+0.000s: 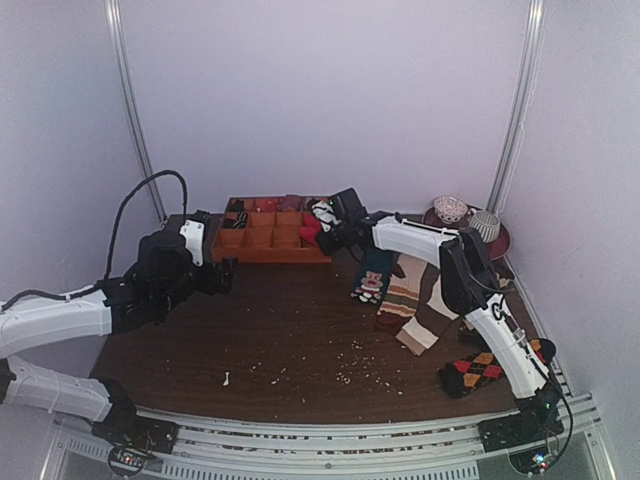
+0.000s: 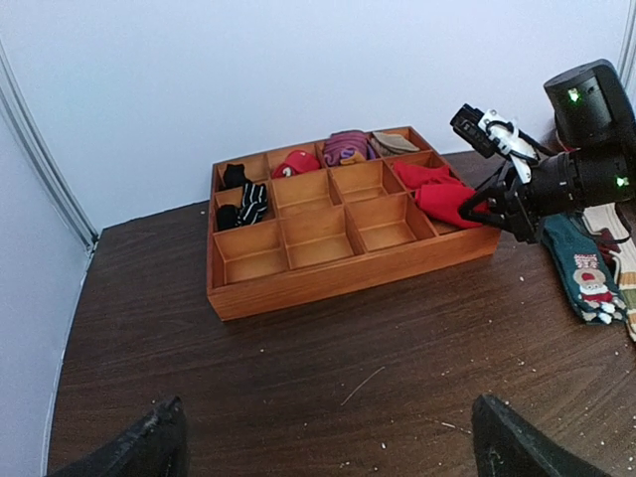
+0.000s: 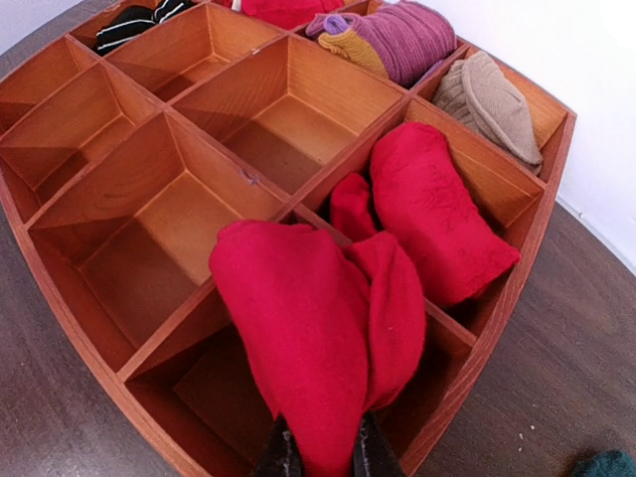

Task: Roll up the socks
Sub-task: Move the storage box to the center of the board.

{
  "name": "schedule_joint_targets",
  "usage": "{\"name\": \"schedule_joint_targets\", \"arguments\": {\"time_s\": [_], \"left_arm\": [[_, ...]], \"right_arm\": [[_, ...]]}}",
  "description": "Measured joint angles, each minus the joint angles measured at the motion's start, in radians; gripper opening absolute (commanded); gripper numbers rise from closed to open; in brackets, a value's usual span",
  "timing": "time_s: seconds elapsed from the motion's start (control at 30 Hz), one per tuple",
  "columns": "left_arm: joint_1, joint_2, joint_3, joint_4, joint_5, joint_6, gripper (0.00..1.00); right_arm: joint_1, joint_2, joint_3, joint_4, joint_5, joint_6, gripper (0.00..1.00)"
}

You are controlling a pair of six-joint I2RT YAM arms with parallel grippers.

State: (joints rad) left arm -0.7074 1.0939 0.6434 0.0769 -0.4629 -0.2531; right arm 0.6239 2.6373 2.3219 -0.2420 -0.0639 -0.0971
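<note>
The socks point(image 3: 308, 338) are hanging as a bright red bundle from the right gripper point(image 3: 323, 449), which is squeezing them tight between its two fingers. They are hanging over the corner slot at the right end of the tray, on the side nearer the arms. They are partly covering the thin wall next to that slot, and I cannot tell if they are touching the wood. The big brown table point(image 1: 300, 340) is holding everything up. The wooden tray point(image 2: 328, 273) is sitting at the back of it, and it is showing many small slots. The left arm is reaching out over the table in front of the tray. The left gripper point(image 2: 326, 412) is hovering there with its fingers point(image 2: 149, 447) wide apart, holding nothing. Another red bundle point(image 3: 437, 219) is lying in the slot next to the socks. A purple and yellow bundle point(image 3: 397, 40) and a tan bundle point(image 3: 497, 94) are lying in the back slots. A dark teal sock with a bear point(image 2: 591, 283) is lying flat on the table, just right of the tray. Tiny pale crumbs point(image 1: 350, 375) are lying near the front of the table.
</note>
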Motion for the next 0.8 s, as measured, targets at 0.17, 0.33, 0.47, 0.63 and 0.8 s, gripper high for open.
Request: {"name": "schedule_joint_targets", "arguments": {"time_s": [0.17, 0.33, 0.47, 0.63, 0.8], "left_arm": [[0.0, 0.0, 0.0, -0.008, 0.0, 0.0, 0.98], [0.0, 0.0, 0.0, -0.028, -0.001, 0.0, 0.98], [0.0, 0.0, 0.0, -0.038, -0.003, 0.0, 0.98], [0.0, 0.008, 0.0, -0.043, -0.006, 0.0, 0.98], [0.0, 0.028, 0.0, -0.05, -0.009, -0.001, 0.98]], "right_arm": [[0.002, 0.0, 0.01, -0.038, 0.004, 0.021, 0.0], [0.009, -0.011, -0.002, -0.065, 0.03, 0.028, 0.0], [0.012, -0.068, -0.079, -0.095, 0.042, 0.042, 0.0], [0.013, -0.148, -0.188, -0.139, 0.055, 0.045, 0.0], [0.013, -0.192, -0.241, -0.191, 0.057, 0.052, 0.0]]}}
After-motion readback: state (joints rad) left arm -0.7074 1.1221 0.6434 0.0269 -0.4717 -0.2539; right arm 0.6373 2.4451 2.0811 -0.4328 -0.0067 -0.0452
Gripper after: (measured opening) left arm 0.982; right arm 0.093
